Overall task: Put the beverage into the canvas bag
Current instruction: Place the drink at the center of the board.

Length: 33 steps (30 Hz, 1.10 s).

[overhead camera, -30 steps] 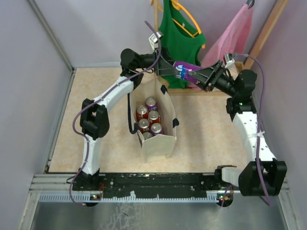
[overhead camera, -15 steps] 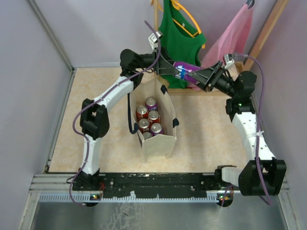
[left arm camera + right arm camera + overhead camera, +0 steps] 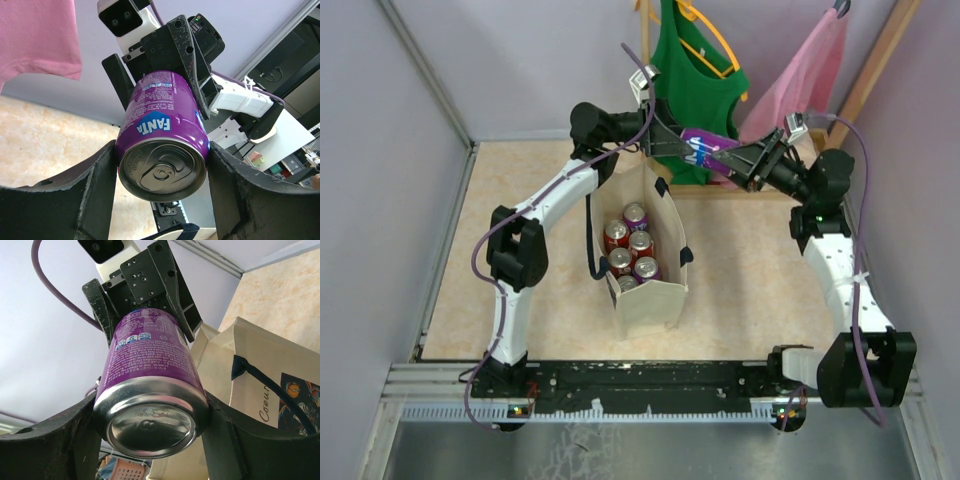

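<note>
almost nothing has moved: left gripper (image 3: pixel 688 146) and right gripper (image 3: pixel 725 157) both clamp the fanta can (image 3: pixel 160 125), likely mid-handover, beyond the canvas bag (image 3: pixel 650 300).

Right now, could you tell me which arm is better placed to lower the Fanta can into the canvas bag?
Left: both pincers grip the Fanta can, but the left pincer sits nearer the canvas bag than the right pincer.
</note>
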### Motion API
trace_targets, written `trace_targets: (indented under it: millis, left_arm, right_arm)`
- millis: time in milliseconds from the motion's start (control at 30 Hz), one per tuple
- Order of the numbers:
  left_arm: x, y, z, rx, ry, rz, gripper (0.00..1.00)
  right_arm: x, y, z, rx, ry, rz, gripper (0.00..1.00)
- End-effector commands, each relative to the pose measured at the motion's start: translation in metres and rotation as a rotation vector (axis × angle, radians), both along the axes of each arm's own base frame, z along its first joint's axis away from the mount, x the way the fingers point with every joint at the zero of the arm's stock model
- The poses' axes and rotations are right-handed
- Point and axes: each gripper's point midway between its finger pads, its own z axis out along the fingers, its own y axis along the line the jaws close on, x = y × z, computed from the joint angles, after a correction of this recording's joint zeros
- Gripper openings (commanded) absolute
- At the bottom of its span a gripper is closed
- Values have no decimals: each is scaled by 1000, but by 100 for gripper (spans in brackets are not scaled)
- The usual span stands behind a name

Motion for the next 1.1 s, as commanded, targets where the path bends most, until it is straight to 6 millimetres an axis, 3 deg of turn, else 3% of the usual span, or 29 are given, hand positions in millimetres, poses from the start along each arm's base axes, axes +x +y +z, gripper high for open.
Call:
trace_targets:
  millis: [0,67,267,1067]
  left_arm:
    - [-39,8,49,-88,-145,-40,0]
    - [-39,8,48,-87,-146,-39,0]
    - [-37,7,45,-82,-142,-38,0]
    - [-24,5,19,-37,-120,-22,0]
  right_arm:
    - [5,0,-1,-12,-16,-28,59]
    - [6,-1,-2,-21,-15,-36,73]
    - [8,-2,-8,-40,-8,-53,98]
    - [6,-10,-55,-170,91,-111,98]
